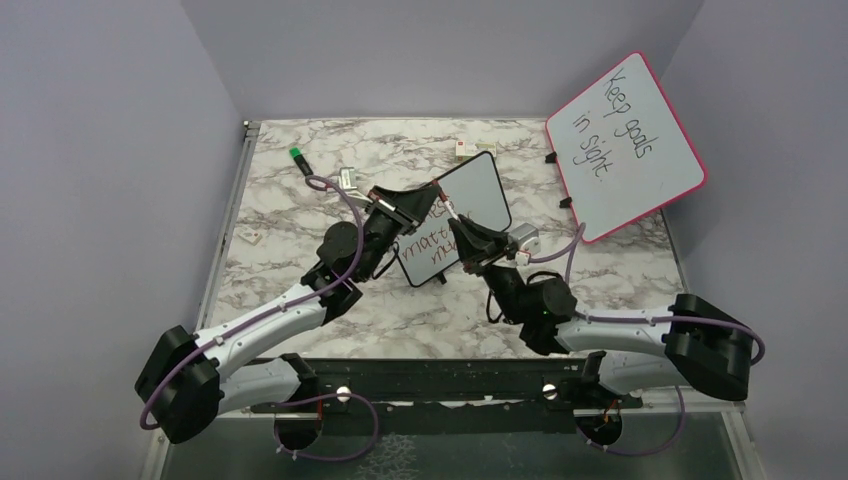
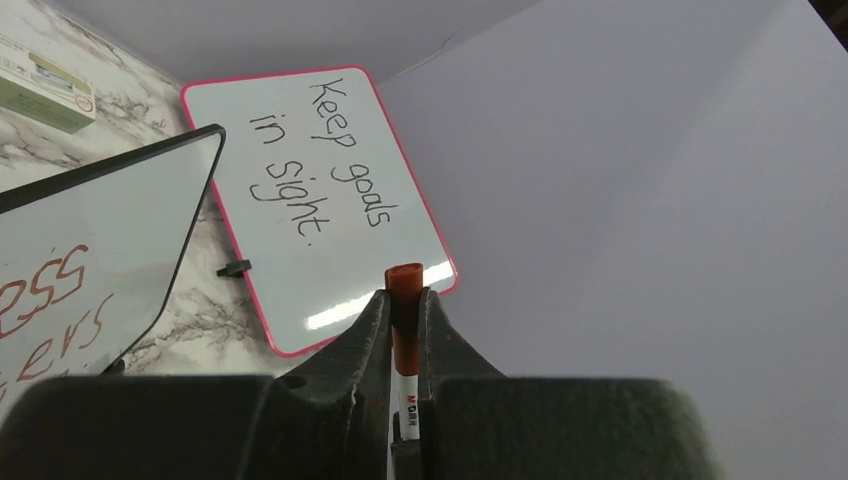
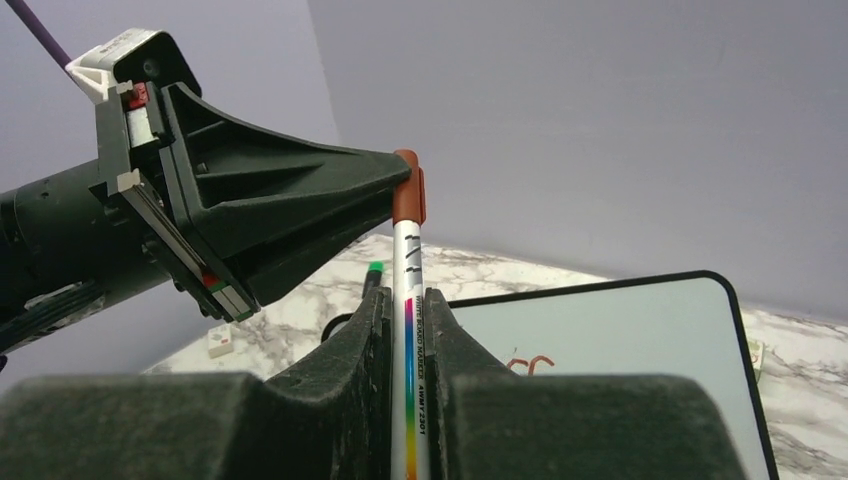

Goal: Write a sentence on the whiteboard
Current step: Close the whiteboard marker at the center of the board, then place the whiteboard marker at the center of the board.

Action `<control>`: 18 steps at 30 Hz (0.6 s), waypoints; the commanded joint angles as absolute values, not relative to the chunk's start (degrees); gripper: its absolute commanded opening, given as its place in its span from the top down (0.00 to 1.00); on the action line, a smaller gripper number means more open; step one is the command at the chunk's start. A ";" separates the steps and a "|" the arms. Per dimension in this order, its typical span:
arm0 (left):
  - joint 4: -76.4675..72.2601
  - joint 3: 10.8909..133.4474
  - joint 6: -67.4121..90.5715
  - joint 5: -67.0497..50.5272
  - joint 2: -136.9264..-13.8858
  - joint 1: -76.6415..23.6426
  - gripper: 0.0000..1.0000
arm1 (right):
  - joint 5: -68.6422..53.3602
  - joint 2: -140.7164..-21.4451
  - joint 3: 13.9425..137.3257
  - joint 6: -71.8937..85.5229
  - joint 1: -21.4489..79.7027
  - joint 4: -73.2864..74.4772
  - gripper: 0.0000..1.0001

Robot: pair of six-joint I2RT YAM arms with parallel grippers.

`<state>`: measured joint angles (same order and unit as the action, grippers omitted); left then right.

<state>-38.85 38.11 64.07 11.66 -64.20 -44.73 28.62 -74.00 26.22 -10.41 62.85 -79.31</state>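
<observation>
The black-framed whiteboard [image 1: 478,190] stands tilted mid-table, also seen in the left wrist view [image 2: 110,220] and the right wrist view [image 3: 620,340]. Red-brown words of the sentence [image 1: 430,246] show on its lower left part [image 2: 45,300], partly hidden by my arms. Both grippers meet in front of it on one white marker [image 3: 408,270]. My left gripper [image 2: 405,296] is shut on its red-brown cap [image 2: 404,285], and my right gripper [image 3: 407,300] is shut on the barrel below the cap [image 3: 408,185]. In the top view the left gripper [image 1: 432,197] and right gripper [image 1: 455,224] almost touch.
A larger pink-framed board [image 1: 625,140] reading "Keep goals in sight" leans at the back right [image 2: 320,190]. A green-capped marker [image 1: 298,157] lies at the back left. Small boxes sit at the back [image 1: 465,150] and near the left edge [image 1: 250,237].
</observation>
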 commanded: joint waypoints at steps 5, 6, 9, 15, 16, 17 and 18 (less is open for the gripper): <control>-35.21 32.77 54.62 13.00 -58.85 -48.36 0.54 | 35.31 -63.74 26.41 -5.58 62.23 -58.48 0.99; -34.77 32.52 52.67 14.00 -58.26 -48.40 0.50 | 35.79 -62.27 26.37 -4.54 62.23 -54.30 0.99; -31.86 32.85 46.53 17.46 -56.82 -48.37 0.35 | 37.57 -57.70 25.62 -0.51 62.23 -42.48 0.99; -22.83 34.47 34.99 24.46 -53.06 -48.32 0.16 | 40.08 -49.16 24.97 12.71 62.23 -17.80 0.99; -19.78 35.41 33.37 25.69 -52.43 -48.34 0.16 | 40.46 -48.19 24.90 15.40 62.23 -13.83 0.99; -16.04 36.74 32.00 27.14 -52.05 -48.34 0.14 | 40.91 -47.45 24.69 18.09 62.23 -9.98 0.99; -11.99 38.29 30.81 28.47 -51.84 -48.28 0.11 | 40.84 -46.59 24.06 20.42 62.23 -7.27 0.99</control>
<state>-25.76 33.06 41.10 20.43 -54.19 -48.38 37.47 -49.30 25.47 8.10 62.24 -28.01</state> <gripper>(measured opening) 0.843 0.164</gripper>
